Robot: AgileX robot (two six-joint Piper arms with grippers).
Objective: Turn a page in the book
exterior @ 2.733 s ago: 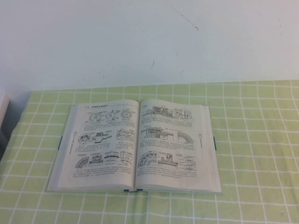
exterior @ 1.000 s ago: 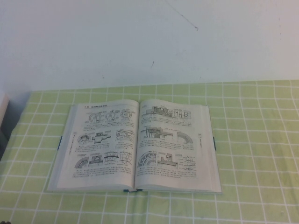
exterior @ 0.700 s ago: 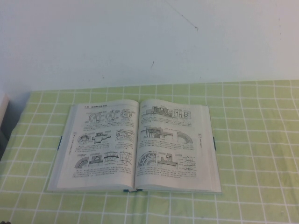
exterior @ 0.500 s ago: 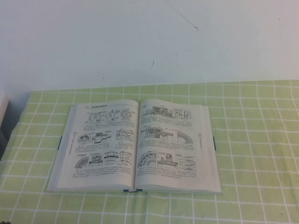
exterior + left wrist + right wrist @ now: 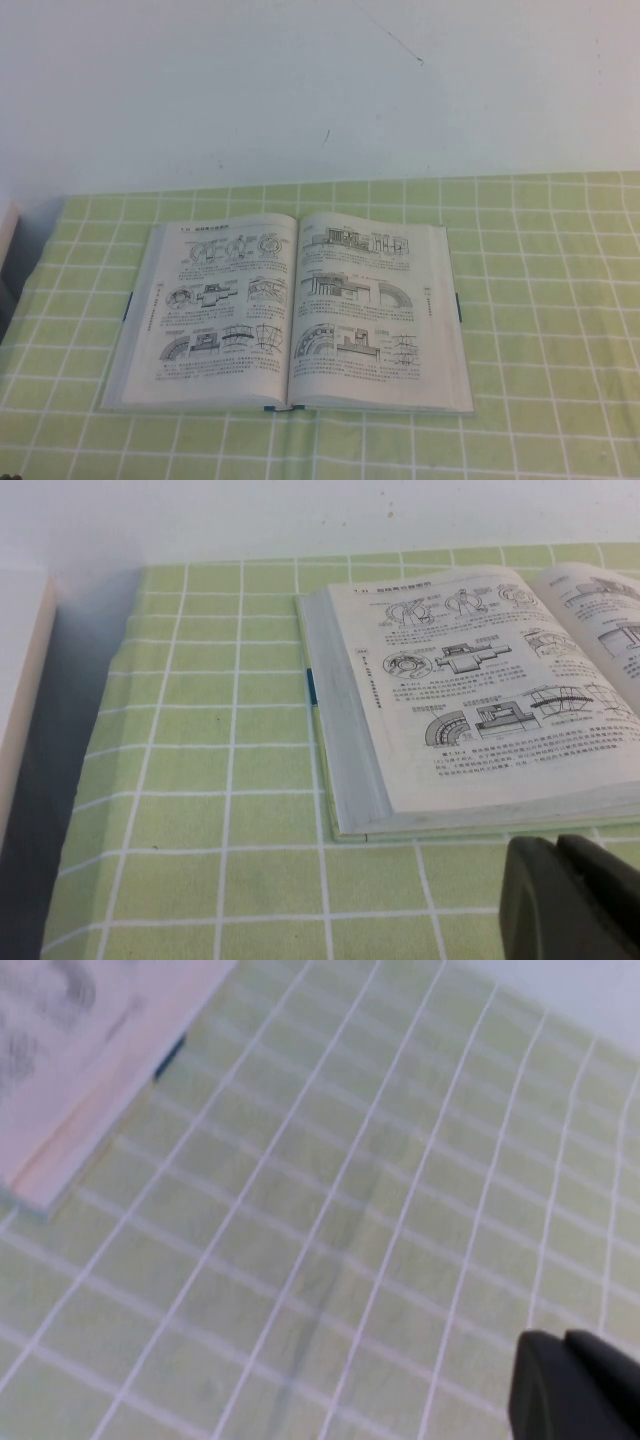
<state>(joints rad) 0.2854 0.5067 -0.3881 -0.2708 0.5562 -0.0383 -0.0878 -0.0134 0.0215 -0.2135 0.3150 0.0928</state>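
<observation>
The book (image 5: 290,310) lies open and flat on the green checked cloth, with thin blue cover edges at its sides. Its right-hand page (image 5: 370,310) shows line drawings of rings and arches and lies flat. In the high view only a tiny tip of my left gripper shows, at the bottom left corner. In the left wrist view my left gripper (image 5: 557,845) is shut and empty, hovering a little off the book's (image 5: 470,700) near left corner. In the right wrist view my right gripper (image 5: 565,1340) is shut and empty over bare cloth, well away from the book's (image 5: 80,1060) right edge.
A white box-like object (image 5: 5,225) stands at the table's far left edge, also seen in the left wrist view as a white box (image 5: 20,680). A pale wall (image 5: 320,80) rises behind the table. Green checked cloth (image 5: 550,300) spreads to the right of the book.
</observation>
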